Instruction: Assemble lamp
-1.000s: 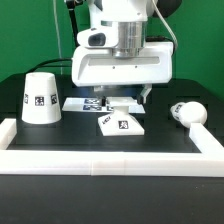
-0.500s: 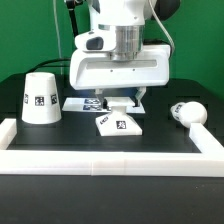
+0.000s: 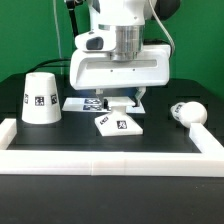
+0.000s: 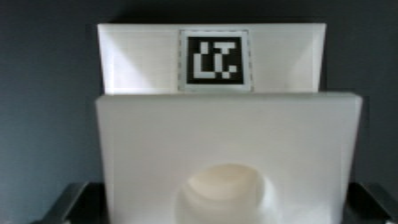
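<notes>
The gripper (image 3: 120, 103) hangs low at mid-frame over the rear of the base (image 3: 118, 124). Its jaws are spread to either side of the base, and they have closed on it. The shade (image 3: 40, 97) stands at the left and the bulb (image 3: 185, 113) lies at the right, both well apart from the base.

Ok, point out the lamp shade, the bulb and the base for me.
shade (image 3: 40, 97), exterior view, on its tagged side wall.
bulb (image 3: 188, 113), exterior view, on its round head.
base (image 3: 119, 124), exterior view, on its tagged top face.
</notes>
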You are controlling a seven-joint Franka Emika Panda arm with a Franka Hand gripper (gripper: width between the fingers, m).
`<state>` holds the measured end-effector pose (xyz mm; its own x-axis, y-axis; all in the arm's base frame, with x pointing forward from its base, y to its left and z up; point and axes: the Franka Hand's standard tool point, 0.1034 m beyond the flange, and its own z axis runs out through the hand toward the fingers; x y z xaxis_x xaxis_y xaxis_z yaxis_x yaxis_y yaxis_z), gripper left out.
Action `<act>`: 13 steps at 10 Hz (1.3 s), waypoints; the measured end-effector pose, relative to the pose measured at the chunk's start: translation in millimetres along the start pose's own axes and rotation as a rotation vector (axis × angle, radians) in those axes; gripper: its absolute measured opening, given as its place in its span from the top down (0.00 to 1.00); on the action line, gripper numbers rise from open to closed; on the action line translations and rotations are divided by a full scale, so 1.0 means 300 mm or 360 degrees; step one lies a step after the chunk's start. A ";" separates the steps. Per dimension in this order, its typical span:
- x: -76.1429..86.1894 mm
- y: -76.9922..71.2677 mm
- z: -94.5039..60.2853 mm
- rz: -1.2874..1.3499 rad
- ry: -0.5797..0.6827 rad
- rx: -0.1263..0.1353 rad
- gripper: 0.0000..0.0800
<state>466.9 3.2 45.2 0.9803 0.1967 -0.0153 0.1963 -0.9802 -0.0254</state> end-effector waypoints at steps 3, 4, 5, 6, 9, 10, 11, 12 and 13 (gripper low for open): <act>0.097 -0.031 -0.001 0.0026 0.0042 0.0000 0.33; 0.143 -0.053 -0.002 0.0035 0.0065 -0.0002 0.33; 0.188 -0.073 -0.002 0.0071 0.0086 -0.0001 0.33; 0.243 -0.098 -0.004 0.0106 0.0113 0.0002 0.33; 0.360 -0.150 -0.006 0.0244 0.0168 0.0023 0.33; 0.384 -0.177 -0.006 0.0272 0.0184 0.0027 0.33; 0.394 -0.188 -0.007 0.0299 0.0196 0.0035 0.33; 0.407 -0.196 -0.006 0.0338 0.0213 0.0041 0.33; 0.440 -0.219 -0.004 0.0359 0.0246 0.0046 0.33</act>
<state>583.4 93.5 46.1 0.9911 -0.0346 0.1286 -0.0261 -0.9974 -0.0674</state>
